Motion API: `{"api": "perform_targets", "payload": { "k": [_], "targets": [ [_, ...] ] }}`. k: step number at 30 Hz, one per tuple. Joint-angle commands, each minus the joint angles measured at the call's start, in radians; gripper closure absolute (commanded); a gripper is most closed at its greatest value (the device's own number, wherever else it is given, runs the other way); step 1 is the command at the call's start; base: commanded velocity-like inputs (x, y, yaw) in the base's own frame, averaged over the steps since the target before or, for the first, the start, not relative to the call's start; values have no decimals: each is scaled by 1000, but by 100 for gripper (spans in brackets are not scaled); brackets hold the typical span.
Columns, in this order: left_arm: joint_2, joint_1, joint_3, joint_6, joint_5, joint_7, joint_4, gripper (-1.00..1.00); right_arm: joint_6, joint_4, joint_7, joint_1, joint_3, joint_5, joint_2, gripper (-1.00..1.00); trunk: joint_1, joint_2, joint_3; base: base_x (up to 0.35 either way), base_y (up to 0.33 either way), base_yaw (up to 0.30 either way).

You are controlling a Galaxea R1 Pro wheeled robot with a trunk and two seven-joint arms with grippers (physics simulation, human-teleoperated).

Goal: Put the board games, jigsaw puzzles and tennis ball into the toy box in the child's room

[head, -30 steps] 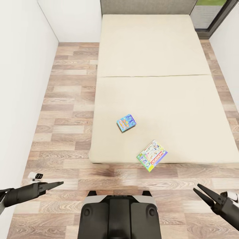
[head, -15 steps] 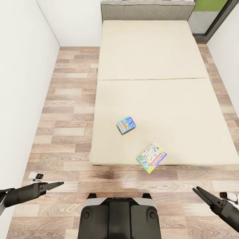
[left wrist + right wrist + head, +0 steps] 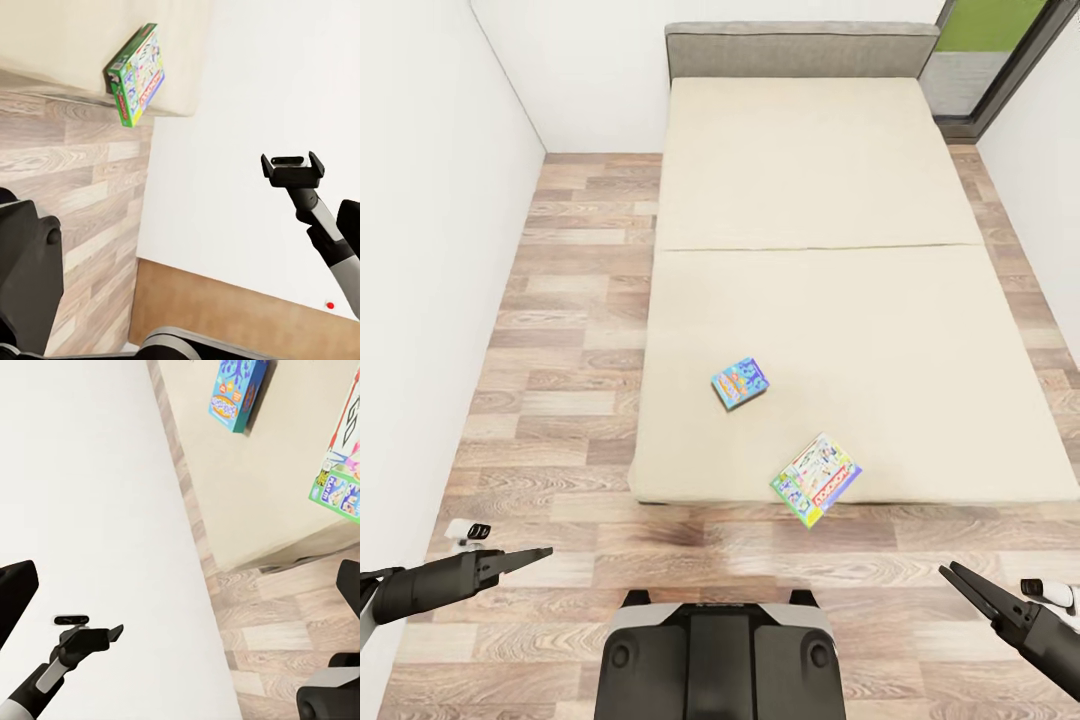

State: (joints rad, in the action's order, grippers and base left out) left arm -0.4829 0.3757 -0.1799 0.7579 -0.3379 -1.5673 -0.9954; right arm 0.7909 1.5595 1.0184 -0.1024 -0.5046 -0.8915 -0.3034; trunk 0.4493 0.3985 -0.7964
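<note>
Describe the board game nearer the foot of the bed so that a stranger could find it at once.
Start at the big cream bed. At its near edge, facing the robot, lies the green-bordered board game, one corner overhanging the mattress. It is bigger than the blue board game, which lies farther in.

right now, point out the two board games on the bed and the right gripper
blue board game (image 3: 741,384), head view, middle of its lid
green board game (image 3: 816,478), head view, middle of its lid
right gripper (image 3: 961,587), head view, between its fingertips

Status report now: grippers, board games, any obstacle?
Left gripper shut, right gripper open, both empty. Blue board game and green board game on bed, green overhanging the edge. Nothing in between.
</note>
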Motion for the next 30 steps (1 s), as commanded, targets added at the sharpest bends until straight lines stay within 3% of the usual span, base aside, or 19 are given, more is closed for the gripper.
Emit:
{"api": "perform_targets", "payload": {
  "k": [1,30],
  "targets": [
    [0,0,0,11,0,-4,0,-100,6,1,-1,0,0,-4,0,-100,1,1,1,0,0,0],
    [0,0,-1,10,0,-4,0,-100,-29,0,0,0,2,-7,1,-100,1,1,48,0,0,0]
  ]
}}
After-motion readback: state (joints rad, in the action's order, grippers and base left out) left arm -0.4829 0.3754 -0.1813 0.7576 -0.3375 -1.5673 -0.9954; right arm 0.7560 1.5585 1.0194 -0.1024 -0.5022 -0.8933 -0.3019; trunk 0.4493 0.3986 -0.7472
